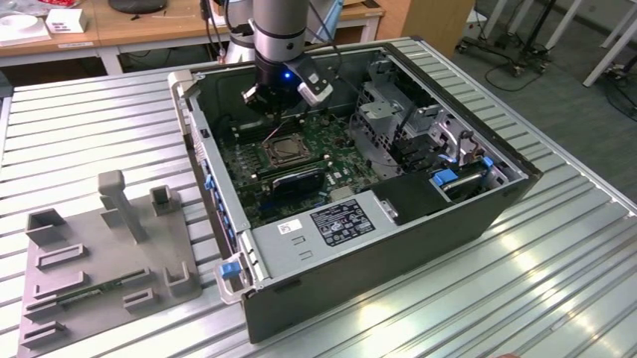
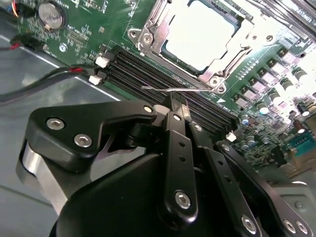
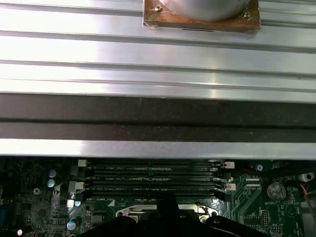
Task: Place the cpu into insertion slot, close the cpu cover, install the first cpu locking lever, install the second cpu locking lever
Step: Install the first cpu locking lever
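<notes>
The cpu (image 2: 200,32) lies flat in the insertion slot (image 1: 282,151) on the green motherboard (image 1: 333,142) inside the open computer case. The silvery cpu cover (image 2: 224,61) lies down as a frame around the chip's pale metal top. A thin wire cpu locking lever (image 2: 153,89) stands raised at a slant from the socket's corner beside the memory slots. My gripper (image 2: 177,106) has its black fingers pressed together beside this lever's end. In the exterior view the gripper (image 1: 280,112) hangs just above the socket's far side. In the first wrist view, the gripper (image 3: 168,197) tip points at the socket's rim.
Long black memory slots (image 3: 153,177) run beside the socket. The case wall (image 3: 158,118) rises close behind them. Red and black cables (image 2: 49,81) lie near the gripper. A black power supply (image 1: 339,220) and a metal drive cage (image 1: 383,112) flank the board. A grey fixture tray (image 1: 100,261) sits on the ribbed table.
</notes>
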Motion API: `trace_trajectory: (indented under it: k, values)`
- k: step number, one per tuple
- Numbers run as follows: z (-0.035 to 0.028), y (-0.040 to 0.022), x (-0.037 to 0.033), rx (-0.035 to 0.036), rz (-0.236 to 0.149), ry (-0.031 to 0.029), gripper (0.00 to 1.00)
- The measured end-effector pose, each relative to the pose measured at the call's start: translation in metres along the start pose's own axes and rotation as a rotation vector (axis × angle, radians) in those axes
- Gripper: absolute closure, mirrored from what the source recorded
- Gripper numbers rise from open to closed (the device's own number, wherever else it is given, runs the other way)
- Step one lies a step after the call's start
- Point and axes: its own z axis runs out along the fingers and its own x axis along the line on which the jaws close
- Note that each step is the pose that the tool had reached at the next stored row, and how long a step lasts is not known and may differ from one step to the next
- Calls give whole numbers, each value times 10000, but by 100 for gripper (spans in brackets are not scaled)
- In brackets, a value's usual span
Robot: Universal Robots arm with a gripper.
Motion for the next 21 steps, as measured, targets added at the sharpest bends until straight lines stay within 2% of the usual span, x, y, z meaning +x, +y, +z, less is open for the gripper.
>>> trace_trajectory:
  k: [3,4,5,6,8,9,14,21]
  values:
    - [0,0,0,0,5,-1,89]
    - [0,0,0,-3,11,19,89]
    - [0,-1,0,-16,24,80,89]
    - [1,-2,-2,-34,43,165,89]
    - [2,-5,-6,-99,98,409,89]
    - [1,-6,-8,-129,114,478,89]
    - [2,-6,-8,-144,166,479,89]
    - [11,-9,-8,-118,920,314,89]
